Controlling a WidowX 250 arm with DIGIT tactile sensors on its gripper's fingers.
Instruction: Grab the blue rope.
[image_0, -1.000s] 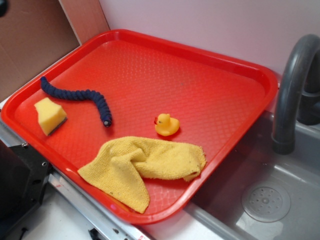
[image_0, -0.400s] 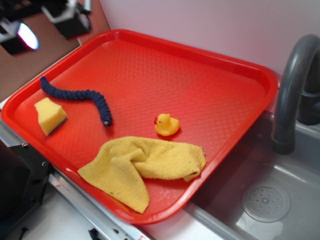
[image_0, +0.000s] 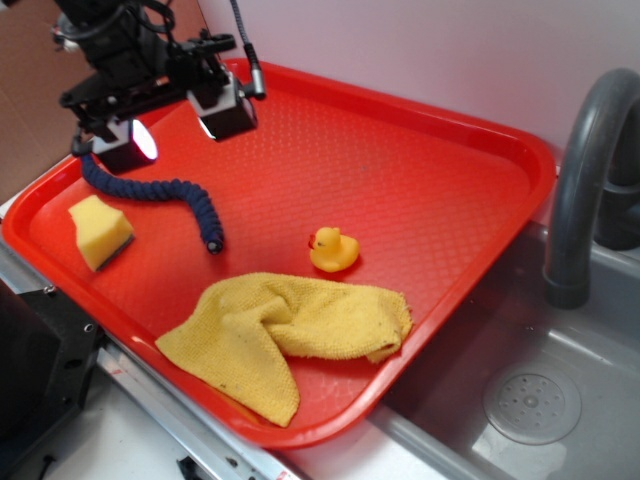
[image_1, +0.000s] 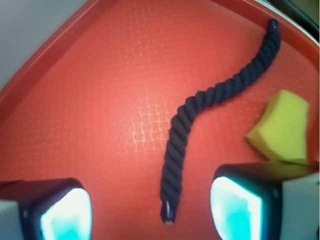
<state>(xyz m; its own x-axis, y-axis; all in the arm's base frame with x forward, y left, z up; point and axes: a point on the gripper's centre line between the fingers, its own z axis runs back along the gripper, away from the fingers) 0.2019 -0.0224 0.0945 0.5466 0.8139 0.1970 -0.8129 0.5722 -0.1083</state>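
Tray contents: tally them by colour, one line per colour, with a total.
Yellow: 3, the sponge, the rubber duck and the cloth.
Dark blue: 1, the blue rope.
Total: 4 things on the red tray.

Looks like a toy kitchen setup in a robot lab, not a real home kitchen. You've got a grey plastic sink (image_0: 560, 400) with a molded drain (image_0: 532, 407) and a chunky grey faucet (image_0: 585, 180), all against a plain pale wall (image_0: 420, 50). Next to it sits a red cafeteria tray (image_0: 400, 180) holding kitchen-ish stuff: a yellow sponge (image_0: 100, 231), a yellow dishcloth (image_0: 285, 330) and a rubber duck (image_0: 333, 250). The black robot arm (image_0: 120, 50) overhead and the metal framing (image_0: 150, 400) at the front edge give away the lab part.
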